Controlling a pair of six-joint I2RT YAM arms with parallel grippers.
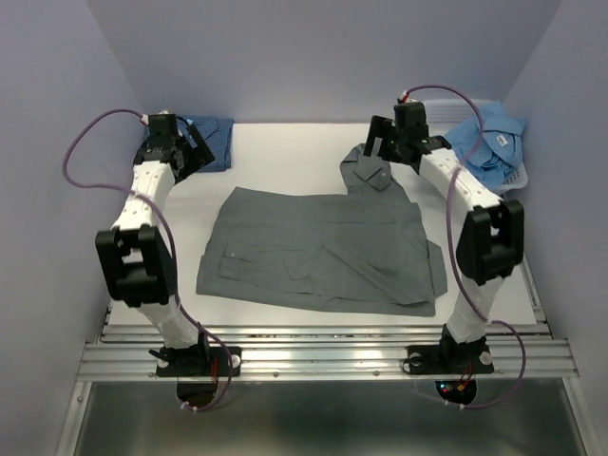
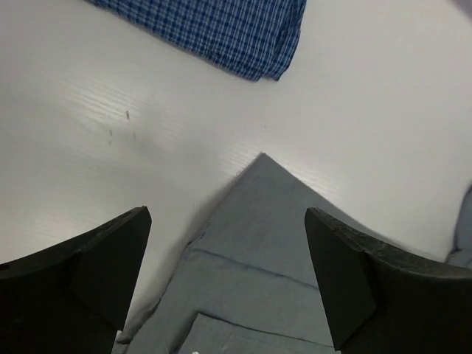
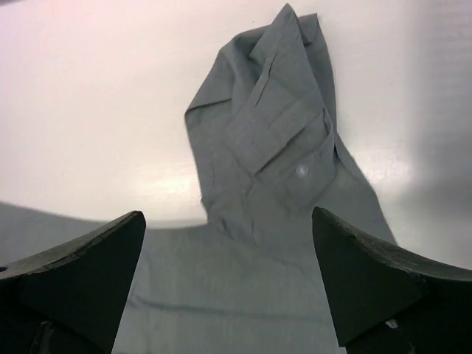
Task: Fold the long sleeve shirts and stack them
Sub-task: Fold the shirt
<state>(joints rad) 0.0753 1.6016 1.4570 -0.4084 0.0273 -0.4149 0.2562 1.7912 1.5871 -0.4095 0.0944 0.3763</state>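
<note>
The grey shirt lies part-folded at mid-table. The risks, as I judge them: a pinch at its far-left corner could catch only 1 layer and drag the folds open, and the narrow buttoned end, probably a sleeve, could flop outward instead of folding in if lifted by its tip. The shirt's long axis runs left to right; that end points far, on the right side. The left gripper hangs spread and empty over the far-left corner, and the right gripper hangs likewise over the buttoned end. The dark blue shirt lies folded far left. The light blue shirt sits in the basket far right.
</note>
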